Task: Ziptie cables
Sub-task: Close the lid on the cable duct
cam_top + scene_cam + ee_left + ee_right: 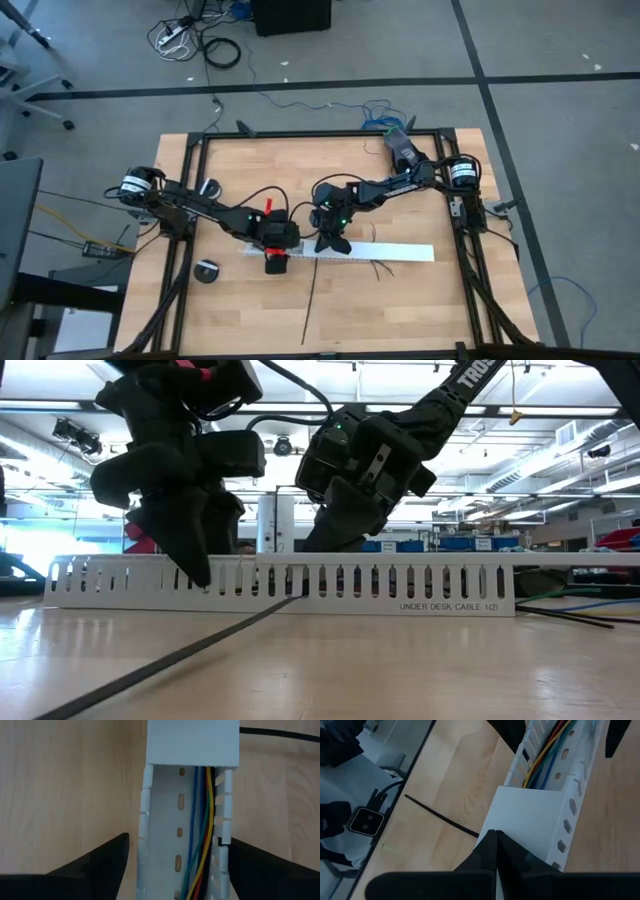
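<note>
left wrist view: left claw (pixel 175 870) spread wide astride channel (pixel 192 742) holding cables (pixel 202 820). right claw (pixel 496 851) shut on channel's cover; ziptie (pixel 311 300) lies on worktop (pixel 420 310).

L gripper (pixel 276 262) spread – R gripper (pixel 330 243) pinched closed.

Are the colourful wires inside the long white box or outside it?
Inside: the thin coloured cables run along the open slotted white plastic channel.

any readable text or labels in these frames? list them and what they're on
"UNDER DESK CABLE 1(2)": printed on the side wall of the white channel, low view.
"TRO...": white letters on the arm at the top of the low view, cut off by the picture's edge.
Signs in the room behind: too small to read.
Other views: none.
</note>
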